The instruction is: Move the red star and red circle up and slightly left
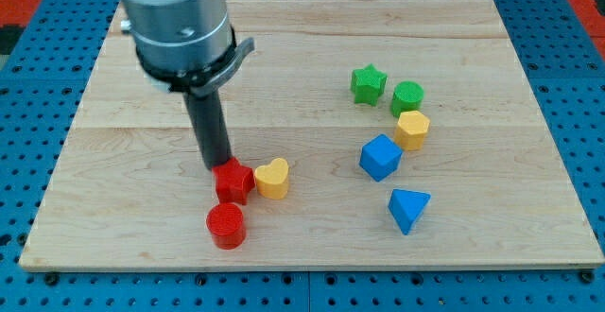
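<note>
- The wooden desk (pixel 142 95) filled most of the view and carried every block.
- My arm carried no hand, only a dark rod; my tip (pixel 219 166) touched the upper left edge of the red star (pixel 233 182).
- The red circle (pixel 226 225) stood just below the star, close to the desk's bottom edge.
- A yellow heart (pixel 272 178) touched the star's right side.
- Well apart at the view's right sat a blue cube (pixel 380 156), a blue triangle (pixel 408 208), a green star (pixel 368 83), a green circle (pixel 407 95) and a yellow hexagon (pixel 412 128).
</note>
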`<action>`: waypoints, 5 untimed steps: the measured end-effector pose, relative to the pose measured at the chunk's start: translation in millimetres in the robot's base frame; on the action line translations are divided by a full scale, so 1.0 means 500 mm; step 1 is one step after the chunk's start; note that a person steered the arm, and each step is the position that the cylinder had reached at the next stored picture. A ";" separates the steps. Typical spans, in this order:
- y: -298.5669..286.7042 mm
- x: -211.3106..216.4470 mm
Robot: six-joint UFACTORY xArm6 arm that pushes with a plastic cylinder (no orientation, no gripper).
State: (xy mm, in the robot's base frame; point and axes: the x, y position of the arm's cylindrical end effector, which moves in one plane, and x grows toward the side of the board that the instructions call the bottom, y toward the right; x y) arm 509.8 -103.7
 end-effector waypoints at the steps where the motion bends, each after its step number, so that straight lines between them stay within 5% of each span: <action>1: -0.040 -0.003; 3: -0.246 -0.081; 4: -0.293 -0.029; 5: -0.278 0.158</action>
State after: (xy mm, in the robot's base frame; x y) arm 589.0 -242.5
